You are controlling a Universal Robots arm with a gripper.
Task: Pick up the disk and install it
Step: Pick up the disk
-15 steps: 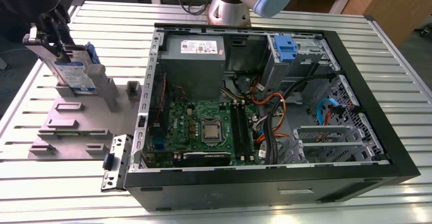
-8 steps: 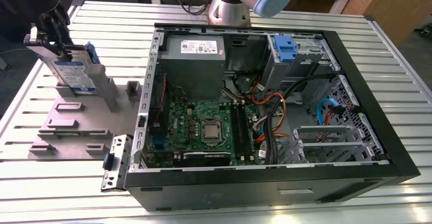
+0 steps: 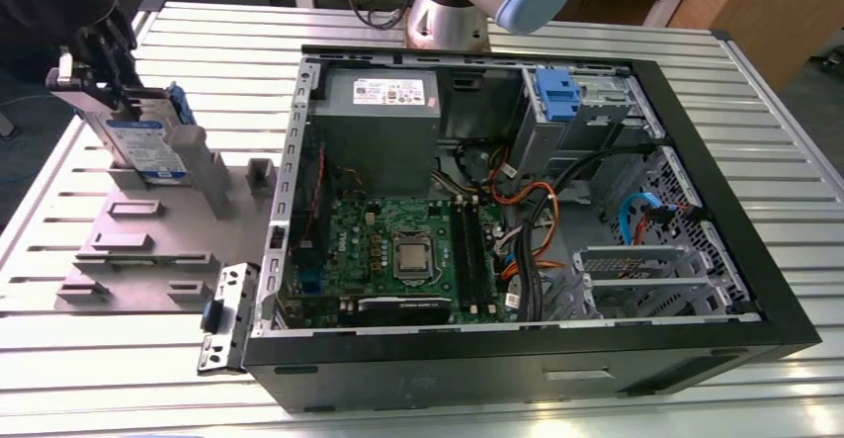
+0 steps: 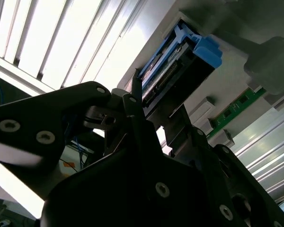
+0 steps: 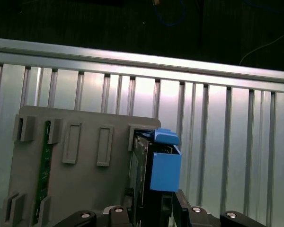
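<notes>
Starting at your black claw (image 3: pixel 113 72): it sits at the upper end of the disk (image 3: pixel 142 141), the flat silver-grey hard drive with a white-and-blue label in a blue plastic carrier bracket. The claw is clamped on the disk. The disk stands on edge in a slot of the flat grey plastic fixture plate (image 3: pixel 158 230), directly beneath the claw, and has not been lifted out.

Your main risk is probably a weak or off-centre hold. The bracket is smooth plastic, so the disk could slip or swing. If it tilts, it could bind against the slot walls and drag the light plate across the slatted metal table (image 3: pixel 79 379).

A thin green memory strip (image 5: pixel 46 165) stands in another slot of the same plate, apart from the claw.

Well away from the claw lies the open black computer case (image 3: pixel 792 319). It holds a grey power-supply box (image 3: pixel 382 112) and another blue carrier (image 3: pixel 556 92) in its drive cage. Orange and black cables (image 3: pixel 528 196) run close below that cage and could snag anything brought in low.
</notes>
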